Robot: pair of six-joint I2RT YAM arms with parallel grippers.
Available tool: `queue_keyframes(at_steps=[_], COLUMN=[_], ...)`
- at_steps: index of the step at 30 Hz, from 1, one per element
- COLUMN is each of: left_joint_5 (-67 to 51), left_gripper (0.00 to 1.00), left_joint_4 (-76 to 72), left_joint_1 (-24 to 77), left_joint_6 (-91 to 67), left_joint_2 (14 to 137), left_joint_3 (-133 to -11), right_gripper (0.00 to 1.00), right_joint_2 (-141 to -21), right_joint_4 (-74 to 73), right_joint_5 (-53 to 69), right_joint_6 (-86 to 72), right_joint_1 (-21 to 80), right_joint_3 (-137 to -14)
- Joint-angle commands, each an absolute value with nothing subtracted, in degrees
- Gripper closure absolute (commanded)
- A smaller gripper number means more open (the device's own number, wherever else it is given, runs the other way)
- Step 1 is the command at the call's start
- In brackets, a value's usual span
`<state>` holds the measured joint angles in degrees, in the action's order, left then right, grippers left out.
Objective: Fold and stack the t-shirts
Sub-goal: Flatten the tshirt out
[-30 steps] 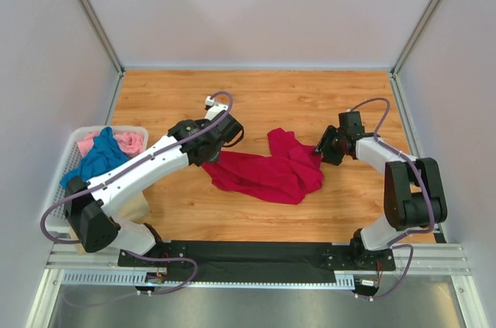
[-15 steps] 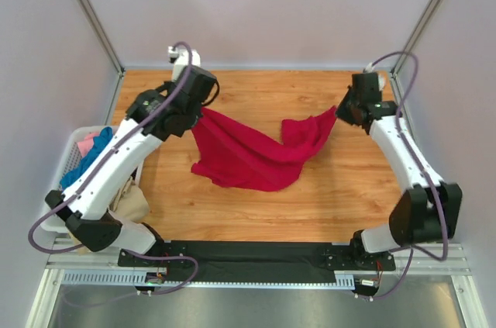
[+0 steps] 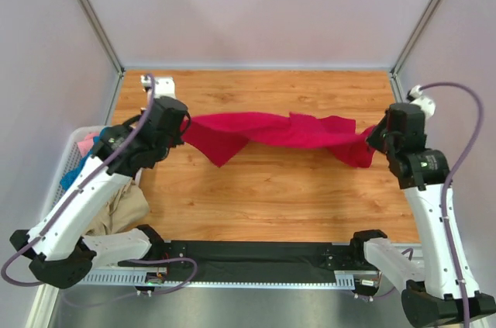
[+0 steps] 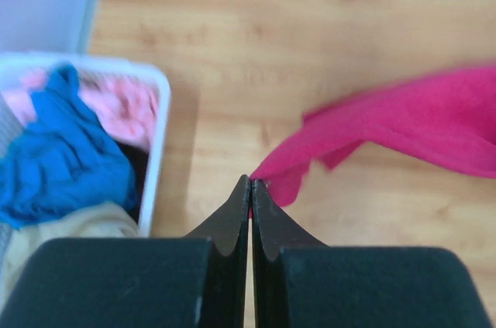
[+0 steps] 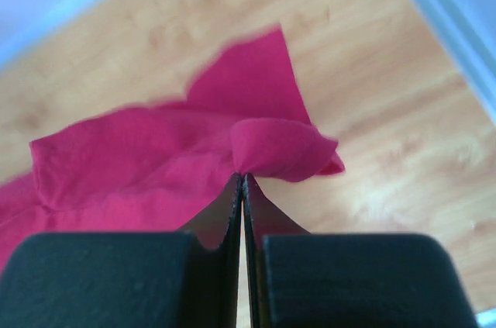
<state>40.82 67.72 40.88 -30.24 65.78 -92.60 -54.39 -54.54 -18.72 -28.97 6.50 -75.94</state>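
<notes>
I was in the opening-out step on the first garment. The crimson t-shirt (image 3: 279,130) hung in the air over the bench (image 3: 271,196), strung between both arms and reaching away from the white basket (image 3: 75,140) across the wood.

The left end effector (image 4: 249,182) was pinched fully shut on the shirt end nearest the basket. The right end effector (image 5: 241,177) was pinched just as tightly on the end farthest from it. From either wrist view I could see only a small nip of fabric between the closed fingers, and I could not tell whether it was sleeve, hem or shoulder.

The cloth was not spread. It ran as a twisted band, with a loose flap drooping on the basket side and a bunched fold at the far end.

The teal blue tee (image 4: 62,157) and the pink tee (image 4: 128,107) lay in the basket. The tan tee (image 3: 124,204) was at the basket's near end, and I could not tell whether it was inside or spilling over the rim. I saw no folded stack anywhere, so I judged the task barely begun.

The next move, as I read it, called for lowering both ends together onto the bare wood beyond the basket, with the span kept taut so it landed flat. I expected to need fresh grips at true corners before any fold.
</notes>
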Motion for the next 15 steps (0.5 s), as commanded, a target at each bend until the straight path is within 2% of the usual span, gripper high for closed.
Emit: queue_keyframes(at_steps=[1,4,5,8,10,12,15], left_joint_5=[30.2,23.8,22.9,22.2,22.1,21.9,21.6], left_gripper=[1.0,1.0,1.0,1.0,1.0,1.0,1.0], left_joint_4=[63.3,57.8,56.5,55.6,55.5,54.8,54.0], left_joint_1=[40.9,41.0,40.9,40.9,40.9,40.9,40.9], left_joint_6=[-34.2,-36.7,-37.3,-38.5,-38.9,-39.0,-38.8], left_joint_2=[62.4,59.6,59.5,60.1,60.5,60.0,58.9], left_joint_3=[-76.8,-62.6,-60.0,-53.8,-51.8,-50.9,-50.5], right_gripper=[1.0,0.96,0.84,0.64,0.58,0.57,0.57], right_joint_2=[-50.9,-47.0,-46.7,-47.4,-50.2,-55.7,-66.7], right_joint_4=[-58.2,-57.2,-57.3,-57.0,-53.8,-48.5,-46.0], right_joint_5=[-12.4,-7.6,-7.3,-8.6,-7.0,-2.3,-1.7], right_joint_6=[-33.6,-36.9,-37.6,-38.3,-36.6,-34.5,-32.9], right_joint_1=[6.3,6.3,6.2,6.2,6.3,6.3,7.8], right_joint_3=[-62.4,-50.9,-49.3,-47.7,-50.1,-51.9,-58.1])
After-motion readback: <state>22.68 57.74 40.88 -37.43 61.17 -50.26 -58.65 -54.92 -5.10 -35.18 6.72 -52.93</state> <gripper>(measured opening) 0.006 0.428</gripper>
